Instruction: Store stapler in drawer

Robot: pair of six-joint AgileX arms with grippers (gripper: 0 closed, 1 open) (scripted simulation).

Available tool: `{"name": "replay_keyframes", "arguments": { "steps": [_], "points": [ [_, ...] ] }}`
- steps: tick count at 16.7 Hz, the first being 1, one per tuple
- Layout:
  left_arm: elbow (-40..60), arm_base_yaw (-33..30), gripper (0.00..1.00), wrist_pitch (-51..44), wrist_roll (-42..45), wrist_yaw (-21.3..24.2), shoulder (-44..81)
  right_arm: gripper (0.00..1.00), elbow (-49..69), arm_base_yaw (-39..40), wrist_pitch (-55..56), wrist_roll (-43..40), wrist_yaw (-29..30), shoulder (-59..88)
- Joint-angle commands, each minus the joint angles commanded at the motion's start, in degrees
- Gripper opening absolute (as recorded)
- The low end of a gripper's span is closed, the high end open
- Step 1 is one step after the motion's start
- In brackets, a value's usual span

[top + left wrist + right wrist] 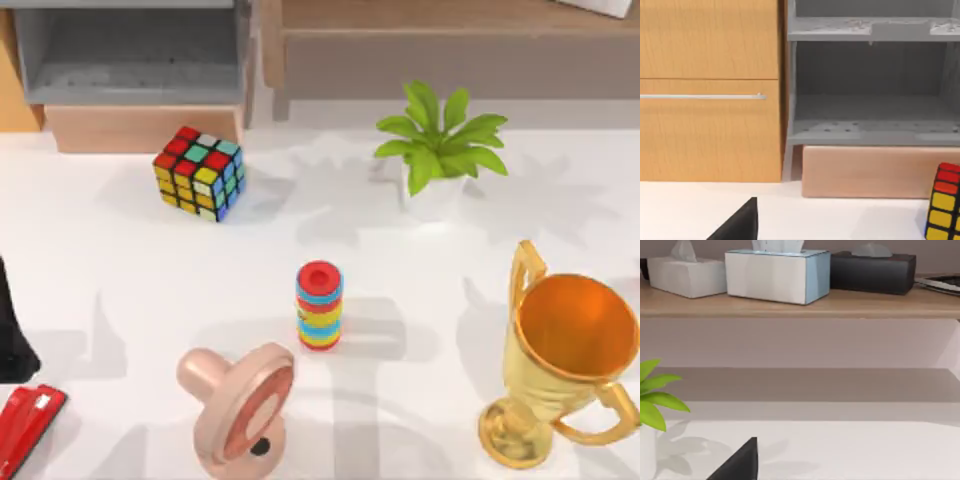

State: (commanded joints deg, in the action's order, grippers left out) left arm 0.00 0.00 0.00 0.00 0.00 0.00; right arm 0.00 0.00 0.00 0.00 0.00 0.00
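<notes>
The stapler (28, 425) lies flat at the near left corner of the desk (420, 330), partly cut by the frame edge. Just beyond it, the dark shape at the left edge looks like the left arm (12, 335); whether either end effector is open or closed, I cannot tell. Far left stands the cabinet (710, 125) with its drawer handle (702, 96), drawer shut. The stapler looks stiff, light, probably smooth-topped and a bit slippery. I'd pinch it across the narrow sides at mid-length, so it stays level.
</notes>
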Motion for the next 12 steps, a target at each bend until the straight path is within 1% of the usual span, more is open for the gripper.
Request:
{"name": "replay_keyframes", "arguments": {
  "steps": [3,6,9,12],
  "points": [
    [0.2,0.1,1.0,0.3,0.5,0.1,0.5,1.0,0.0,0.0,0.0,0.0,0.0,0.0],
    [2.3,1.4,1.0,2.7,4.9,1.0,5.6,1.0,0.0,0.0,0.0,0.0,0.0,0.0],
    [6.4,3.7,1.0,7.4,13.3,3.0,15.5,1.0,0.0,0.0,0.0,0.0,0.0,0.0],
    [12.1,6.8,1.0,13.8,24.5,5.9,29.2,1.0,0.0,0.0,0.0,0.0,0.0,0.0]
  ]
}}
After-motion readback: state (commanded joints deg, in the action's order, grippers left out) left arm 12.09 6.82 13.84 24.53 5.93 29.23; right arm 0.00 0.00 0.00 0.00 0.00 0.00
